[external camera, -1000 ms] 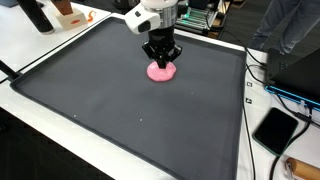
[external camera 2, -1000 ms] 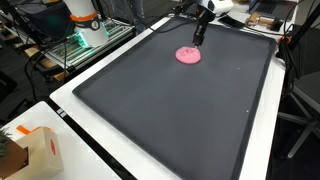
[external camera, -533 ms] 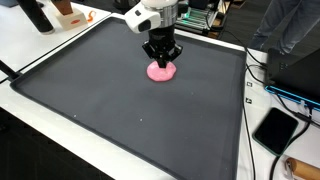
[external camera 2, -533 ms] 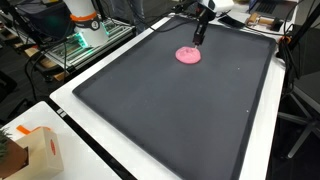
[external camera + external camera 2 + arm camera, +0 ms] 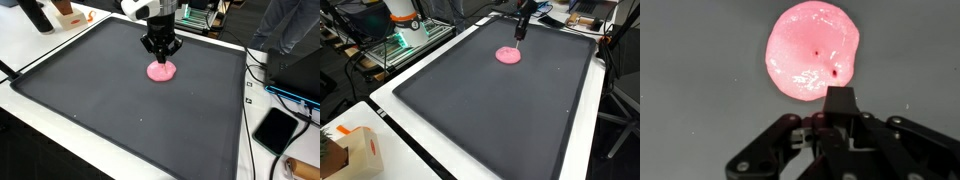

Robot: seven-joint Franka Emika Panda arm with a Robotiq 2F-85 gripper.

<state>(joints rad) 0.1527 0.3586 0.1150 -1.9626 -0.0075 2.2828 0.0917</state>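
Observation:
A flat, round pink blob (image 5: 161,71) (image 5: 508,55) lies on the dark mat (image 5: 110,110) (image 5: 490,115) towards its far side. My gripper (image 5: 161,50) (image 5: 521,34) hangs just above the blob, apart from it, pointing straight down. In the wrist view the blob (image 5: 812,50) fills the upper middle, glossy with two small dark specks. The gripper (image 5: 840,102) comes in from below with its fingertips pressed together into one dark block at the blob's near edge. A thin stick is held between them.
The mat has a raised black rim (image 5: 60,108) on a white table. A black tablet (image 5: 275,130) and cables lie beside the mat. A cardboard box (image 5: 355,152) stands at one corner. An orange-and-white device (image 5: 402,15) and racks stand behind.
The gripper has lifted a little off the pink blob. The blob stays where it was on the mat.

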